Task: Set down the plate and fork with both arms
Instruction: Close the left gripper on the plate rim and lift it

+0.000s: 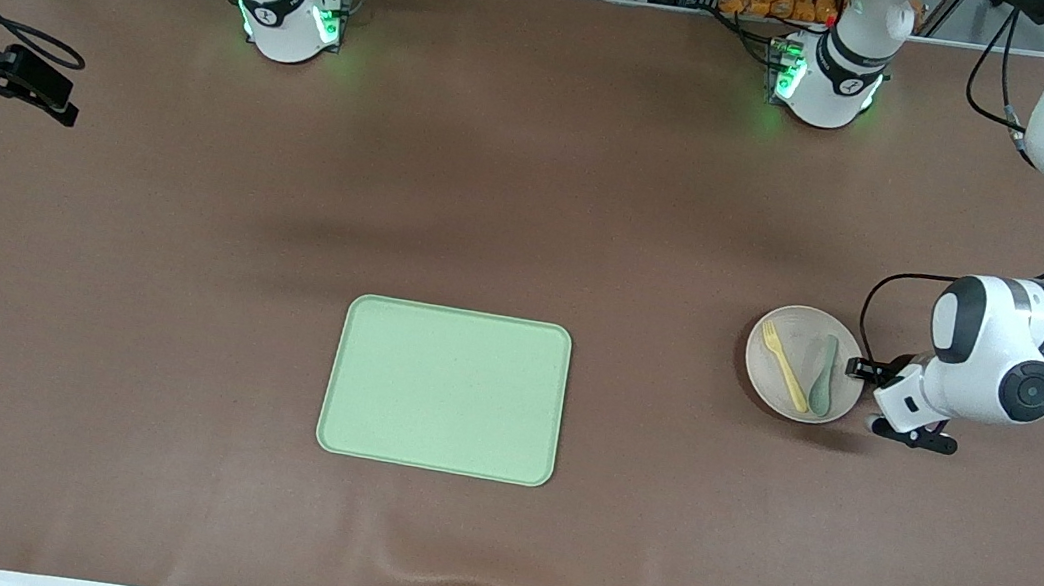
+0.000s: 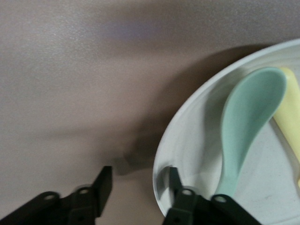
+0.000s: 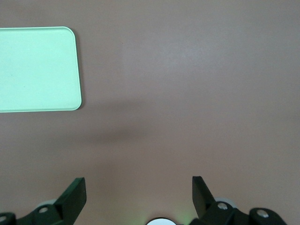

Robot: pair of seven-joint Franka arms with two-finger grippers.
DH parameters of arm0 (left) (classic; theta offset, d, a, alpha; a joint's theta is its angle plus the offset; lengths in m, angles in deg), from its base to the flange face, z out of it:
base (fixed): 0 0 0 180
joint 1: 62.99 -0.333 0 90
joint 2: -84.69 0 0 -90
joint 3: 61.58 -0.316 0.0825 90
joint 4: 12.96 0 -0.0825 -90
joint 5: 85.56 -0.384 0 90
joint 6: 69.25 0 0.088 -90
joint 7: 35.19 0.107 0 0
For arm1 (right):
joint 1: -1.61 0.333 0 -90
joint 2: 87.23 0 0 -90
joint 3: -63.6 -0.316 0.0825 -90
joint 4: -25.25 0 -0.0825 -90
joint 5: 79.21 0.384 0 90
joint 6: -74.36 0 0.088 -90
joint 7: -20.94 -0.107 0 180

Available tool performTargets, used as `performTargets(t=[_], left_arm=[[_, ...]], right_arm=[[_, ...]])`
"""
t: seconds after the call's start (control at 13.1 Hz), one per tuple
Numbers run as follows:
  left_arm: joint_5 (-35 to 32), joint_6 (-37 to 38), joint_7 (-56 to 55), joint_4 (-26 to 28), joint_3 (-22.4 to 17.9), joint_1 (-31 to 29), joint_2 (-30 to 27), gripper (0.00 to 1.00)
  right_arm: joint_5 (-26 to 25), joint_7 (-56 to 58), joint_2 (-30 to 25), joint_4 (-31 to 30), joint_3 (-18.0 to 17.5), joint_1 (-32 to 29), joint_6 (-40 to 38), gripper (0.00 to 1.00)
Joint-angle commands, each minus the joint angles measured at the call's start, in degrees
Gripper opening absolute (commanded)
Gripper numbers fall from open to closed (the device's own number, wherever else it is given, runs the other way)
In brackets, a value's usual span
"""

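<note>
The pale beige plate [image 1: 801, 332] lies on the table toward the left arm's end, with the pale-yellow fork [image 1: 785, 365] and a grey-green spoon [image 1: 823, 378] on it. My left gripper [image 1: 862, 373] is low at the plate's rim and open. In the left wrist view, my left gripper [image 2: 140, 176] straddles the rim of the plate [image 2: 197, 140], one finger inside and one outside, beside the spoon [image 2: 243, 117] and the fork [image 2: 290, 112]. My right gripper [image 1: 63, 100] waits open and empty at the right arm's end; it also shows in the right wrist view [image 3: 138, 180].
A rectangular light-green tray [image 1: 444, 389] lies at the middle of the table, nearer the front camera; its corner shows in the right wrist view [image 3: 37, 70]. Both arm bases stand along the table's back edge. Brown table cover lies all around.
</note>
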Motion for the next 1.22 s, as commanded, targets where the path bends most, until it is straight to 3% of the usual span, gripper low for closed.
performTargets(t=[0.0,0.84,1.15], left_arm=[[-1.6,-0.8,0.4,0.1,0.4,0.3,0.6,0.0],[-0.7,2.2,0.8,-1.1,2.1,-0.4,-2.5,0.0],[4.0,5.3,0.8,-3.3,2.1,-0.4,-3.8,0.0]], right_arm=[[0.7,0.3,0.3,1.1,0.2,0.2,-0.7,1.0],[0.7,0.3,0.3,1.1,0.2,0.2,-0.7,1.0],[0.7,0.3,0.3,1.1,0.2,0.2,-0.8,1.0]])
